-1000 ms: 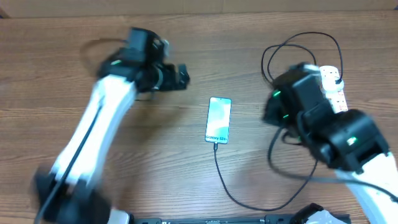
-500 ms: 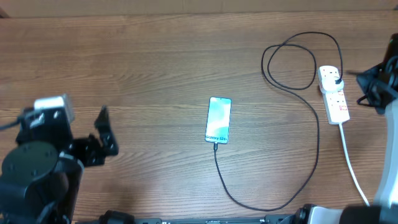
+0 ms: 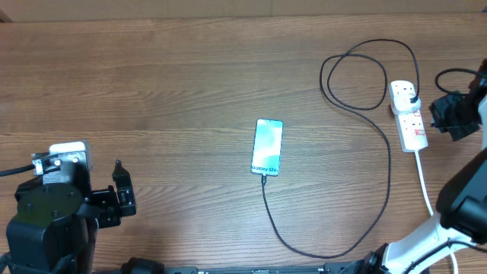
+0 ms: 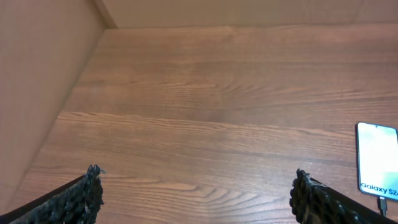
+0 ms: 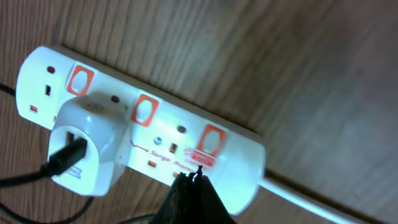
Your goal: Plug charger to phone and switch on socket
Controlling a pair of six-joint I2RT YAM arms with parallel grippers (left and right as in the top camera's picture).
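Observation:
The phone (image 3: 267,146) lies at the table's middle with its light blue screen up; its edge shows in the left wrist view (image 4: 377,157). The thin black charger cable (image 3: 304,247) runs from the phone's near end, loops right and back (image 3: 358,68), and ends at a white adapter (image 5: 84,142) plugged into the white socket strip (image 3: 408,116), also in the right wrist view (image 5: 205,146). My right gripper (image 5: 194,177) is shut, its tip over the strip near the red switches. My left gripper (image 4: 196,186) is open and empty at the front left (image 3: 120,194).
The strip's thick white cord (image 3: 428,194) runs toward the front right edge. A tan wall (image 4: 37,81) borders the table's left side. Bare wood lies between the left gripper and the phone.
Both arms have swung outward from the middle: the left arm pulled back to the front left corner, the right arm to the right edge by the strip. Phone, cable and strip have not moved.

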